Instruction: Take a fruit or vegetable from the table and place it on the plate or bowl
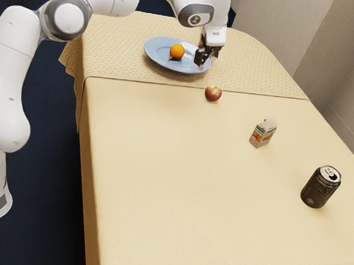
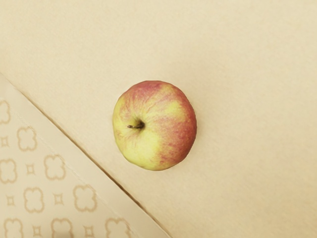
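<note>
Claw: we see its fingers apart, gripping nothing, raised above the table.
Apple: on the plain cloth under the claw, beside the patterned cloth's edge.
Plate: blue, bearing an orange.
Carton, can: farther off.
</note>
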Motion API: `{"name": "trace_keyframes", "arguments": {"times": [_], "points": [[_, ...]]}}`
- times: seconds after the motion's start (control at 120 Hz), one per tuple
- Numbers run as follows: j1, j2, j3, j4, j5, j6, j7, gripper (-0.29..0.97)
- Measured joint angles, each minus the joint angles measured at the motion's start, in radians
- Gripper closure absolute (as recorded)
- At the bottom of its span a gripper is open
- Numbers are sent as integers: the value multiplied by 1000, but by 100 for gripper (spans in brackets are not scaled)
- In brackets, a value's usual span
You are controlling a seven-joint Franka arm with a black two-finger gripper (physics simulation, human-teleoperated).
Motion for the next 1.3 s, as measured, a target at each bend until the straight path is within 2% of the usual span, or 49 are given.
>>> {"name": "trace_keyframes", "arguments": {"times": [0.075, 0.2, 0.308, 0.575, 0.792, 1.3], "points": [[-70, -8, 50, 50, 1, 7, -1, 0], [-189, -15, 80, 187, 3, -34, 0, 0], [-244, -52, 100, 249, 2, -68, 5, 0], [-235, -142, 114, 251, -7, -118, 10, 0], [-227, -173, 138, 248, -5, -127, 9, 0], [-199, -200, 147, 245, -2, -46, 8, 0]]}}
